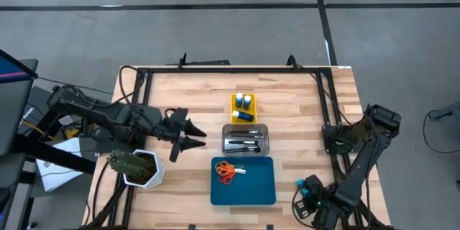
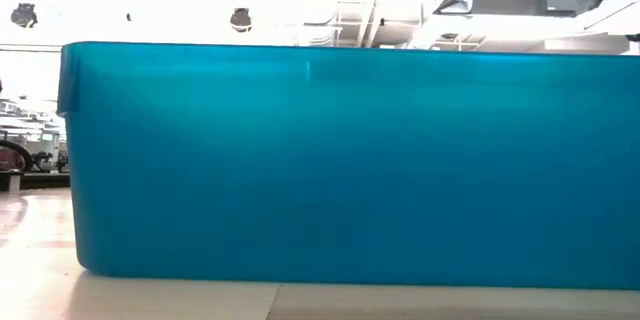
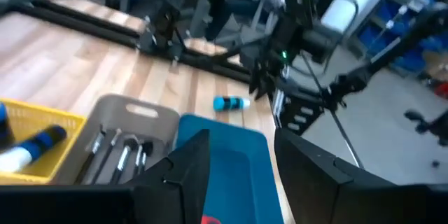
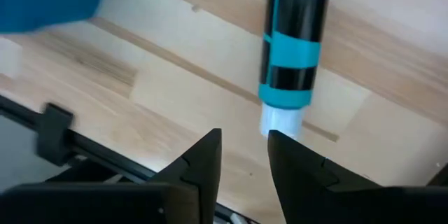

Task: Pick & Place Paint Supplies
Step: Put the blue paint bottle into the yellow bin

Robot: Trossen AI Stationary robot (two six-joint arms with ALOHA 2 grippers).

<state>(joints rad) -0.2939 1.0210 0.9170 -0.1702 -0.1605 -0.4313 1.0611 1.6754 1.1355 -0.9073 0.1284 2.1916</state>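
Starting at the left of the overhead shot with the left gripper, mid-left over bare wood, fingers partly open and holding nothing. Spotting a cactus in its white pot just below that arm.

Moving to the middle column: found a yellow tray up top with three blue bottles inside, two standing and one lying across. Right under it, got a grey tray with paintbrushes laid side to side across the frame. Below that, got a blue tray with orange-handled scissors in its upper left corner. Can't see much but that tray's wall from the table-level camera.

Ending at the lower right: found one more loose bottle lying flat on the table, just off the blue tray's right edge. Pointing its white cap straight at the right gripper, long axis lined up with the fingers. Seeing a narrow gap between those fingers, still moving just short of the cap and gripping nothing.
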